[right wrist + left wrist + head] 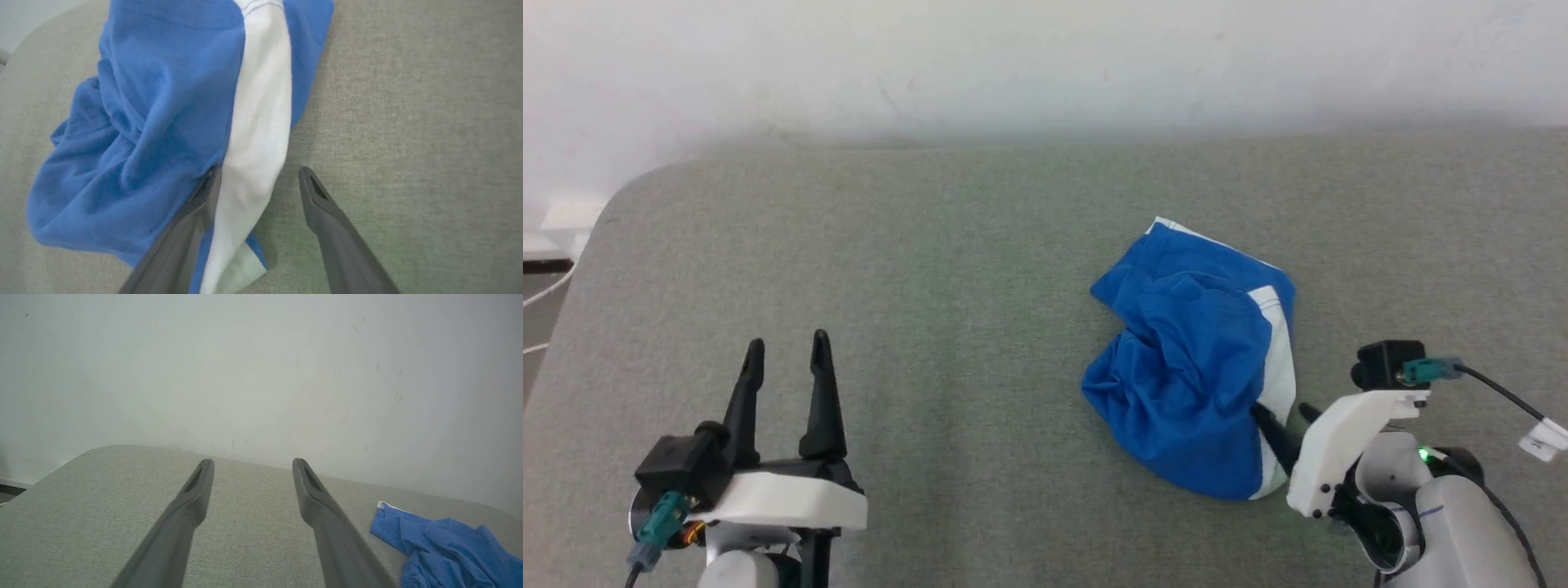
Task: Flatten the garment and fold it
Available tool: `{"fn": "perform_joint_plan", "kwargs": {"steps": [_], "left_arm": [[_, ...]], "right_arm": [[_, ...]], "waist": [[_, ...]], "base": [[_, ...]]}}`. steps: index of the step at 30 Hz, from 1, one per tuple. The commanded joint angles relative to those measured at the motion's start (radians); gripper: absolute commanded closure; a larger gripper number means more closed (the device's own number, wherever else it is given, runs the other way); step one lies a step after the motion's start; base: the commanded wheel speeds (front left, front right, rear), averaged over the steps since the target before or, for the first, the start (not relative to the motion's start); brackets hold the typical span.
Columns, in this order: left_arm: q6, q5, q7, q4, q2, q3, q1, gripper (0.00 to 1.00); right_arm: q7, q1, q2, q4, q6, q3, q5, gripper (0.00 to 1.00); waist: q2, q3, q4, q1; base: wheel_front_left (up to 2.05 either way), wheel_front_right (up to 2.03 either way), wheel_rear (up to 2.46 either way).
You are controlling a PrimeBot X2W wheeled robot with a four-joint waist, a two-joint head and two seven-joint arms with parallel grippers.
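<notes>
The blue shorts [1188, 367] lie crumpled on the right half of the grey tabletop [931, 286], with a white stripe [261, 102] along their right side. The right tool [1282, 412] stands wide at their near right edge. One finger [184, 237] touches the fabric beside the stripe, and the other is over bare tabletop. The left tool [788, 341] is also wide, holds nothing, and is well apart from the shorts.
</notes>
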Motion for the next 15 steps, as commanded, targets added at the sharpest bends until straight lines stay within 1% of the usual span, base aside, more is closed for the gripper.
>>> {"fn": "perform_joint_plan", "kwargs": {"steps": [1,2,3,8,10,15], "left_arm": [[-0.01,0.013,-0.005,0.005,-0.004,0.002,-0.014,0.0],[-0.014,0.015,-0.005,0.009,-0.006,0.002,-0.017,0.0],[-0.015,0.017,-0.005,0.01,-0.007,0.005,-0.019,0.0],[-0.018,0.024,-0.005,0.011,-0.012,0.019,-0.02,0.0],[-0.019,0.025,-0.005,0.013,-0.013,0.022,-0.018,0.0],[-0.018,0.026,-0.005,0.013,-0.014,0.022,-0.019,0.0]], "right_arm": [[0.011,-0.018,0.003,0.005,-0.001,0.01,0.03,0.0],[0.02,-0.024,0.003,0.005,-0.001,0.022,0.047,0.56],[0.02,-0.027,0.003,0.001,-0.001,0.029,0.056,1.0],[-0.008,-0.028,0.003,-0.047,-0.001,0.025,0.045,1.0],[-0.04,-0.036,0.003,-0.089,-0.001,0.004,-0.005,1.0],[-0.121,-0.101,0.003,-0.233,-0.001,-0.058,-0.187,1.0]], "waist": [[0.0,0.011,0.016,-0.0002],[0.0,0.011,0.018,-0.0002],[0.0,0.01,0.019,-0.0002],[0.0,-0.003,0.02,-0.0002],[0.0,-0.008,0.019,-0.0002],[0.0,-0.016,0.021,-0.0002]], "base": [[0.0,0.0,0.0],[0.0,0.0,0.0],[0.0,0.0,0.0],[0.0,0.0,0.0],[0.0,0.0,0.0],[0.0,0.0,0.0]]}}
